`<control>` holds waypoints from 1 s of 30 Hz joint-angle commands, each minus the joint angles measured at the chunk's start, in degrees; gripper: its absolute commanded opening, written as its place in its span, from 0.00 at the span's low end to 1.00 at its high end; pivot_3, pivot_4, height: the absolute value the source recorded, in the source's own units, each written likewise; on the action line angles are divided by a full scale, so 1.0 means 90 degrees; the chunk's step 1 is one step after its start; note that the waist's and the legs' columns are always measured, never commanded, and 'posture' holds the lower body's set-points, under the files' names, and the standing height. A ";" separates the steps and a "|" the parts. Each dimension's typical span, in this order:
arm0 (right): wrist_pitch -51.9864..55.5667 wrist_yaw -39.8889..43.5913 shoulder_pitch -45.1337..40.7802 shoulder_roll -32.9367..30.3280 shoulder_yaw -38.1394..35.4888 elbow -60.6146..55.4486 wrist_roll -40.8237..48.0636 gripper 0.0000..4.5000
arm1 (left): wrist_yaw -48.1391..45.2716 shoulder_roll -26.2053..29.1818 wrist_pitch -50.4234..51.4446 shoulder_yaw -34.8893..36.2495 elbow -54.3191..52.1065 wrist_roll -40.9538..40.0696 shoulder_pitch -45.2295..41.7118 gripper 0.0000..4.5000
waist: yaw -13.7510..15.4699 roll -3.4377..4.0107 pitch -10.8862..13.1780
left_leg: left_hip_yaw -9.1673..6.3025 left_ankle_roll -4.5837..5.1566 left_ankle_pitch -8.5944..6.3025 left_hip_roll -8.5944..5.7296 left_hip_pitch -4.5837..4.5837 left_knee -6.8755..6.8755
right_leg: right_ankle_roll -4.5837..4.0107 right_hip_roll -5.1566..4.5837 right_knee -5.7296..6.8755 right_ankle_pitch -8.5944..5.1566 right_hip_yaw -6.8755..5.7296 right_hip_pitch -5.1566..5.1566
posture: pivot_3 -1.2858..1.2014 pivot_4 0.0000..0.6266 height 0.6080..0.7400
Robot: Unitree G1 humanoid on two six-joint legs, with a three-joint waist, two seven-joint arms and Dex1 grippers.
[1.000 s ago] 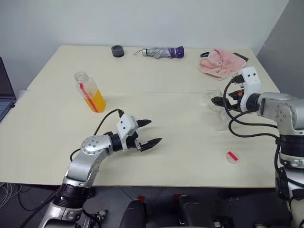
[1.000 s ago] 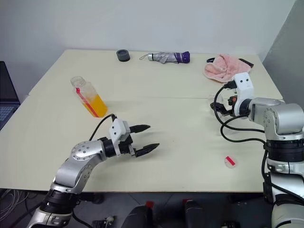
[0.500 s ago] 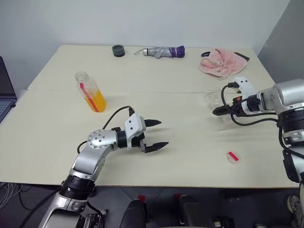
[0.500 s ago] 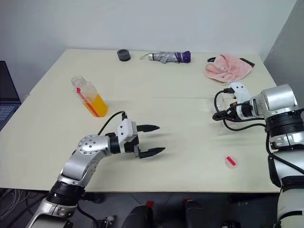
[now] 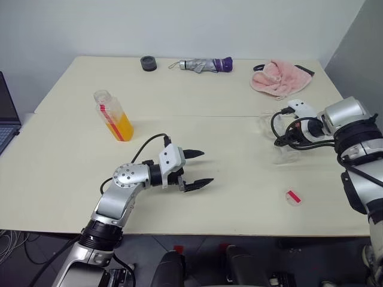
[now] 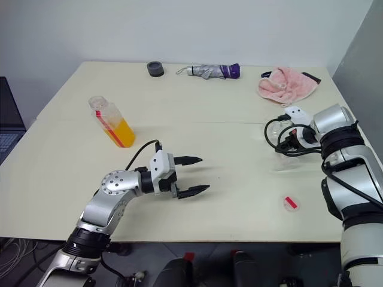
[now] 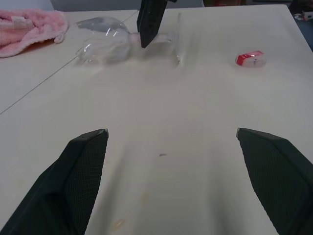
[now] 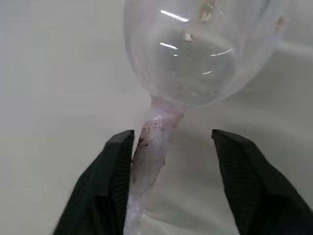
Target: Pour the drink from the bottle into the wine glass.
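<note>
Left gripper (image 5: 194,169): nearest, low over the table's (image 5: 72,179) front middle; fingers spread wide with nothing between them; its wrist view looks across bare tabletop to the glass.
Cap (image 5: 292,197): small red-pink disc lying loose on the table near the front right; also in the left wrist view, beside the glass's foot end.
Right gripper (image 8: 168,156): at the table's right side, fingers set either side of the glass's stem; one finger touches the stem and the other stands off it, so the fingers are apart and not yet clamped; from the head views its fingertips are hard to make out behind cables.
Wine glass (image 8: 195,58): lying on its side on the table's right part; faint and nearly see-through in the head views (image 6: 276,133); the left wrist view shows its long axis level, bowl toward the pink cloth; foot cut off in the right wrist view.
Bottle (image 5: 112,115): on the table's left part, well apart from the glass; standing upright, mouth up and open; orange drink (image 5: 122,127) in its lower half.
Far edge: dark round object (image 5: 148,63), folded umbrella (image 5: 203,65), pink cloth (image 5: 278,78); laptop (image 5: 7,119) cut off at the left.
</note>
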 commanded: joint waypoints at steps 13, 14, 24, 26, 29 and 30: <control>-0.1741 0.0319 -0.0111 0.0102 -0.0139 -0.0053 -0.1084 0.03 | 0.0138 0.0030 -0.0179 0.0073 -0.0072 0.0096 0.0010 1.00 | -0.0004 0.0004 0.0002 | 0.0001 0.0000 0.0000 0.0000 0.0001 0.0001 | 0.0000 -0.0003 0.0003 0.0000 0.0001 -0.0001 | 0.52 0.24 1.00; -0.1776 0.0219 -0.0110 0.0141 -0.0249 -0.0178 -0.1055 0.03 | 0.0178 0.0035 -0.0155 0.0109 -0.0074 0.0090 0.0024 1.00 | -0.0008 0.0005 0.0002 | 0.0002 0.0000 0.0000 0.0000 0.0000 0.0001 | 0.0000 -0.0003 0.0004 0.0000 0.0001 -0.0003 | 0.52 0.24 1.00; -0.4513 -0.1966 0.1782 0.0361 -0.0965 -0.3513 -0.1292 0.03 | 0.0831 0.0131 0.0000 0.0631 -0.0048 0.0106 0.0241 1.00 | 0.0004 0.0007 0.0004 | -0.0004 -0.0001 0.0000 0.0010 -0.0009 0.0001 | 0.0000 -0.0011 0.0005 0.0000 0.0000 -0.0007 | 0.52 0.24 1.00; -0.5061 -0.2509 0.2125 0.0500 -0.0957 -0.3987 -0.1526 0.03 | 0.0952 0.0189 0.0057 0.0770 -0.0017 0.0085 0.0239 1.00 | -0.0004 0.0007 0.0004 | 0.0000 -0.0001 0.0000 0.0010 -0.0009 0.0001 | 0.0001 -0.0013 0.0005 0.0000 0.0003 -0.0008 | 0.52 0.24 1.00; -0.5711 -0.3188 0.2450 0.0747 -0.0903 -0.4326 -0.1852 0.03 | 0.1122 0.0267 0.0163 0.0975 0.0037 0.0044 0.0236 1.00 | -0.0003 0.0007 0.0004 | -0.0001 -0.0002 0.0001 0.0011 -0.0007 0.0002 | 0.0001 -0.0012 0.0007 0.0000 0.0003 -0.0008 | 0.52 0.24 1.00; -0.5850 -0.3511 0.2517 0.0984 -0.1008 -0.4315 -0.1816 0.03 | 0.1153 0.0299 0.0208 0.1041 0.0033 0.0017 0.0245 1.00 | -0.0004 0.0007 0.0004 | -0.0001 -0.0002 0.0001 0.0010 -0.0007 0.0003 | 0.0001 -0.0012 0.0007 0.0000 0.0002 -0.0008 | 0.52 0.24 1.00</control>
